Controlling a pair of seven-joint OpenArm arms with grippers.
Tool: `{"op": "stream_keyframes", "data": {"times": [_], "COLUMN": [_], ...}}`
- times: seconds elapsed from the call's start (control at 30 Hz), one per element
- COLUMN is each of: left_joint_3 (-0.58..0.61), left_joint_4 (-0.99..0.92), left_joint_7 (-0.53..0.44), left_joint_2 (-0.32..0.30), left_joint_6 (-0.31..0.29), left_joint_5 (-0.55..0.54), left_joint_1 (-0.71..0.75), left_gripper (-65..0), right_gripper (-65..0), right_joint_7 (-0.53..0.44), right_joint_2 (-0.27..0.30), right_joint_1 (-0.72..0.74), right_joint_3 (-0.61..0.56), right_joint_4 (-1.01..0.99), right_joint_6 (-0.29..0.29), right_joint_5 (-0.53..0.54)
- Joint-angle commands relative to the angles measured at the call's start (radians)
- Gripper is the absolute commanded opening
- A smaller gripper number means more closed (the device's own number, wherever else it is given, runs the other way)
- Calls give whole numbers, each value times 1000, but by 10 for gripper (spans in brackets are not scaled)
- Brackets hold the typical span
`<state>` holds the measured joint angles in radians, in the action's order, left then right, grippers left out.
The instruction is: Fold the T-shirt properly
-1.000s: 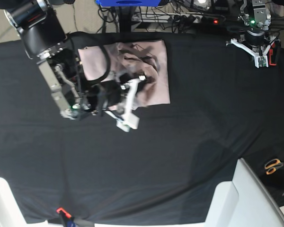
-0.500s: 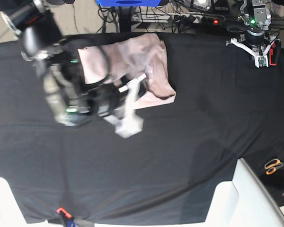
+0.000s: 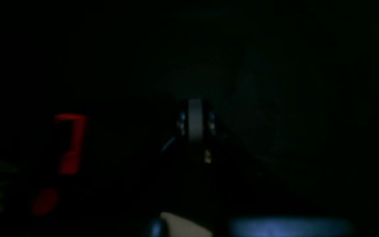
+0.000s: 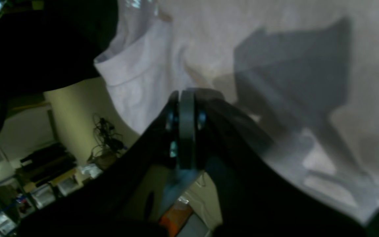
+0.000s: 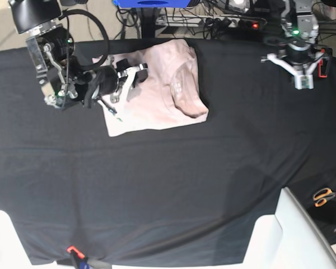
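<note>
The pale pink T-shirt (image 5: 162, 92) lies partly folded at the back of the black table cover (image 5: 168, 174). One doubled-over fold lies at its right edge, and its lower left corner is spread flat. It fills the upper right of the right wrist view (image 4: 275, 59). My right gripper (image 5: 126, 89) hovers over the shirt's left part. Its fingers (image 4: 186, 98) are pressed together, with no fabric visible between them. My left gripper (image 5: 301, 83) sits far right at the back, away from the shirt. It shows dimly in the dark left wrist view (image 3: 195, 112), with the jaws together.
Orange-handled scissors (image 5: 325, 196) lie at the right edge. A white panel (image 5: 285, 235) stands at the bottom right and a red clamp (image 5: 73, 250) at the front edge. A red part (image 5: 323, 63) sits beside the left gripper. Cables and a power strip (image 5: 235, 22) lie behind the table.
My right arm has swung back and left, from the shirt's front edge to its left side. The shirt's lower left part now lies spread flat. The left arm has barely moved.
</note>
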<state>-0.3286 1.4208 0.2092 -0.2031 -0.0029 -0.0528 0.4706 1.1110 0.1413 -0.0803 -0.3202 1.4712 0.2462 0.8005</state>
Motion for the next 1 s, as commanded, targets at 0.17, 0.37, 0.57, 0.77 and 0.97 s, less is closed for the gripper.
{"op": "stream_keyframes", "data": {"times": [0.17,0.37,0.57,0.77,0.97], "left_joint_3": [65,90,136,131,127], "left_joint_4": [28,71,173,220,209], "left_joint_7": [-17,-15,91,215,293], "left_joint_2": [-12,-11,-12,-92,-108], "left_joint_6": [7,7,4,-176,-417], "left_joint_5": [-9,-11,-167,-471,-643], "left_joint_1": [4,-6,-17,-17,-13], "left_gripper": [-650,-650,-650,-650,-334], "right_gripper": [-648,-648,-648,-648,-648], "right_joint_7": [-13,-13,5,-39,-145], "right_joint_2": [-59,-61,-25,28,103], "right_joint_1": [21,47,12,-83,-118], "right_joint_3": [0,2,8,138,260], "right_joint_4": [-77,-145,46,282,300], "right_joint_6": [8,8,2,0,0], "right_joint_5": [15,20,21,13,12]}}
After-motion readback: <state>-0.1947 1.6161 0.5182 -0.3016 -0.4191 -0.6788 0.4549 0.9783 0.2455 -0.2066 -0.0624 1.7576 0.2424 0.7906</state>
